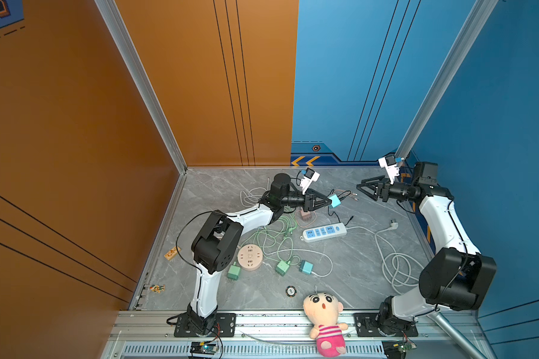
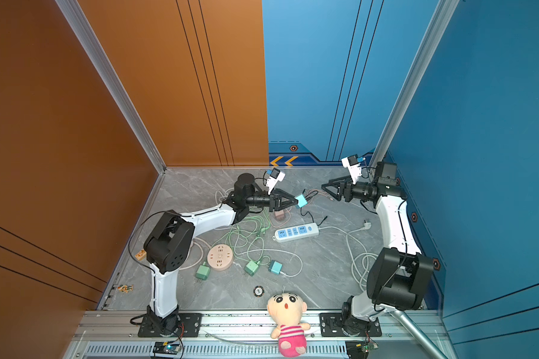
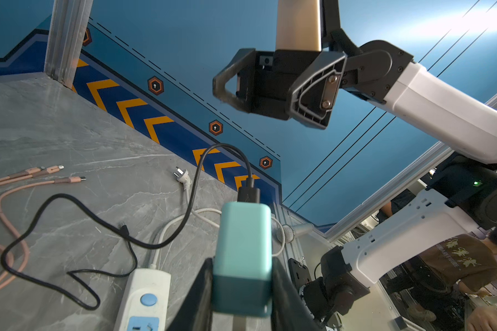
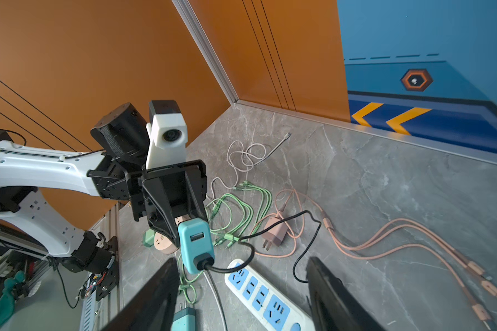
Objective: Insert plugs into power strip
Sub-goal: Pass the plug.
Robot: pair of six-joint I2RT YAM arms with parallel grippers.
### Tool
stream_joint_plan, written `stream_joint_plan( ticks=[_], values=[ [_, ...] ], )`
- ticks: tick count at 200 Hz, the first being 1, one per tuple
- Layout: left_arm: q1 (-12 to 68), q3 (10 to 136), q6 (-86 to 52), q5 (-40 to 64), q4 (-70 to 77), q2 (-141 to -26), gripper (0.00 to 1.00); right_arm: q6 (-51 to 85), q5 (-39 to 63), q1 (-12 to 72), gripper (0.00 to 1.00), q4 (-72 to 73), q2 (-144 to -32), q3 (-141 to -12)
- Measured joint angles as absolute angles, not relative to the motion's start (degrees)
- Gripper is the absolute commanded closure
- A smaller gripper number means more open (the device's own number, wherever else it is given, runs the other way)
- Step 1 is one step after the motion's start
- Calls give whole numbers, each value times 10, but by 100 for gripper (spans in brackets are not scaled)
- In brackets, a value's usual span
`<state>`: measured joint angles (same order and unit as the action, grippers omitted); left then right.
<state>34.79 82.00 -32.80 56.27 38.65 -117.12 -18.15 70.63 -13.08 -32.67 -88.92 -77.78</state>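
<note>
Grey marble-pattern tabletop (image 1: 355, 273). Left gripper (image 1: 330, 202), jaws closed on teal charger plug (image 1: 334, 200), holds it aloft near the power strip (image 1: 324, 231); right gripper (image 1: 363, 189) spread, empty. Plug likely light, rigid, smooth: grip flat sides, keeping prongs clear.

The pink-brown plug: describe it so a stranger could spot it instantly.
On the grey marble table, find the white power strip with blue sockets. Just beyond it, toward the back wall, lies the pink-brown plug, the only cube charger neither green nor teal.
</note>
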Motion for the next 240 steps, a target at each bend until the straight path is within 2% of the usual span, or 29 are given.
stream_joint_plan(
  ticks=[45,87,116,127,142,147,160,188,240],
  values=[
    [348,867,-328,572,379,-1200,92,-197,693,-79,31,-340,-912,-775],
    [348,868,-328,578,377,-1209,93,-212,677,-78,30,-347,-912,-775],
    [350,868,-328,586,377,-1210,93,-245,660,-72,32,-386,-915,-779],
    [352,868,-328,589,376,-1210,93,-274,638,-60,38,-433,-925,-799],
    [353,868,-329,592,375,-1210,93,-332,603,-33,61,-509,-959,-850],
    [353,868,-329,590,373,-1211,93,-350,599,-23,65,-540,-974,-870],
    [350,868,-329,600,369,-1216,93,-405,597,-9,62,-595,-1004,-903],
    [354,868,-330,605,366,-1218,93,-495,649,-39,61,-663,-1023,-901],
    [361,868,-329,616,370,-1218,93,-528,628,-40,61,-701,-1004,-900]
  ],
)
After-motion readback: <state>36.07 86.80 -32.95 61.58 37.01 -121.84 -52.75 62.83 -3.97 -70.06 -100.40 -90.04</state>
